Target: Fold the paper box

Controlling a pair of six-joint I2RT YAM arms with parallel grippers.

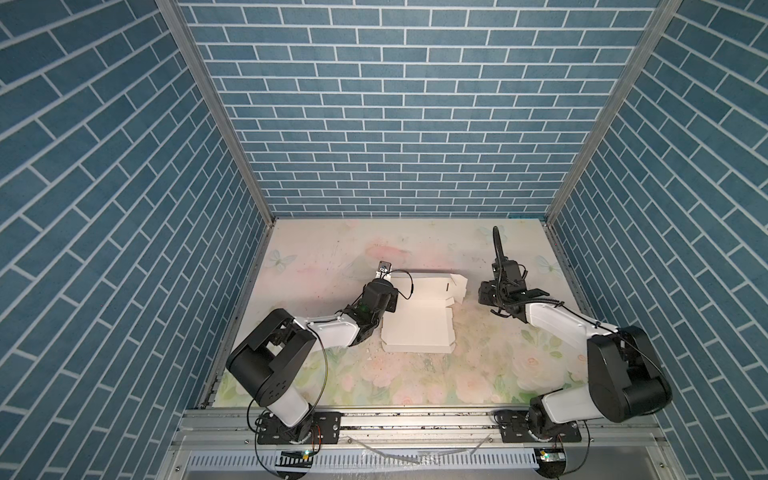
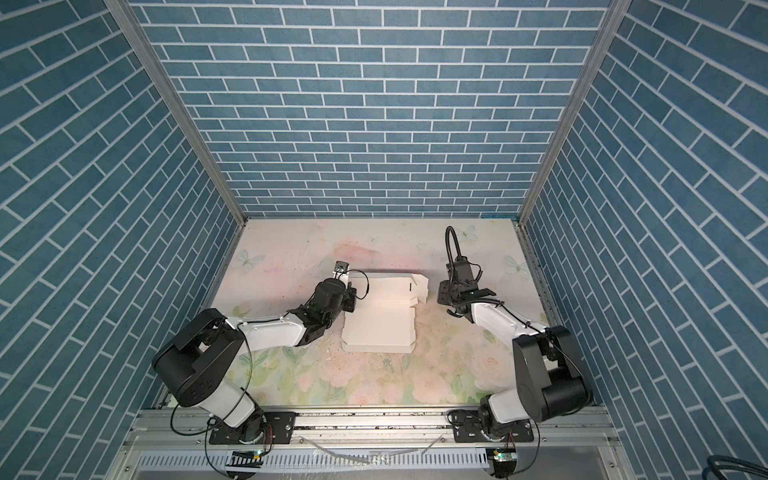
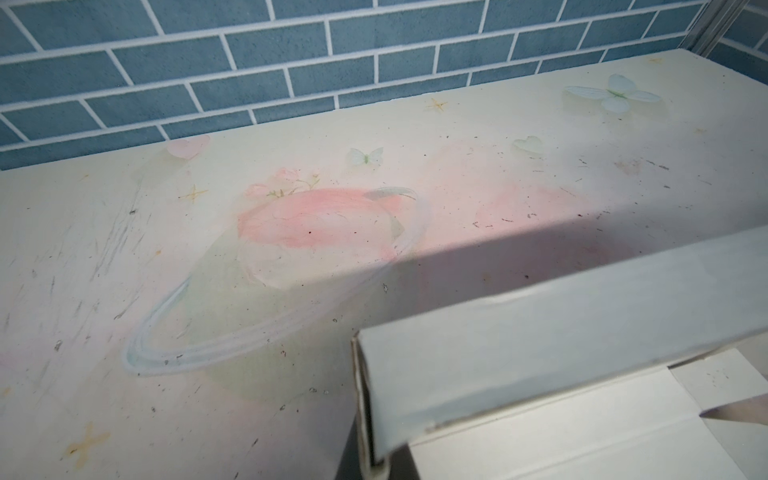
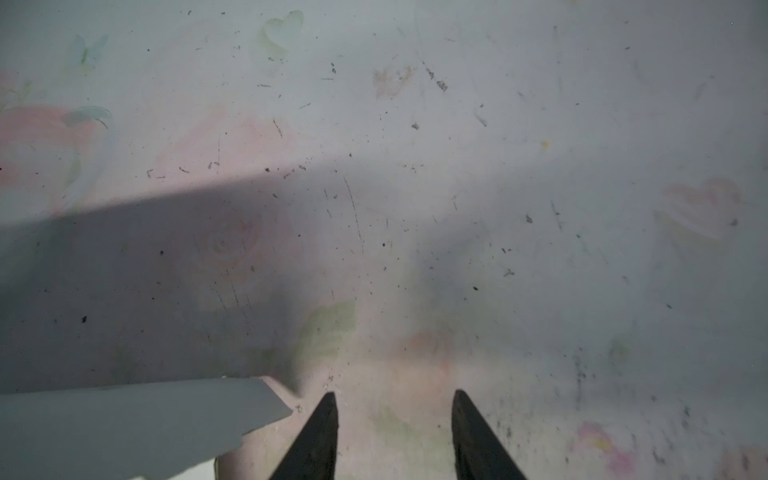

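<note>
We see the paper box point(image 1: 415, 322) lying near the middle of the floral tabletop point(image 1: 436, 386), between the two arms in both top views. Its near panel lies flat with low folded edges. Its far part stands up as an upright wall point(image 3: 540, 353) with a small slot, and a flap point(image 1: 459, 286) juts out at the far right corner toward the right arm. The left gripper point(image 1: 384, 277) sits at the box's far left corner, its fingers together and pinched on the raised cardboard edge there. In the left wrist view that cardboard fills the close foreground and hides most of the fingers. Beyond it we see a printed pink planet point(image 3: 316, 224) on the tabletop and the blue brick wall point(image 3: 291, 50). The right gripper point(image 4: 394, 399) hangs over bare tabletop just to the right of the box, pointing down. Its dark fingers point(image 4: 320, 440) stand apart with nothing between them. In the right wrist view a corner of the flap lies just beside one finger, with a narrow gap between them.
</note>
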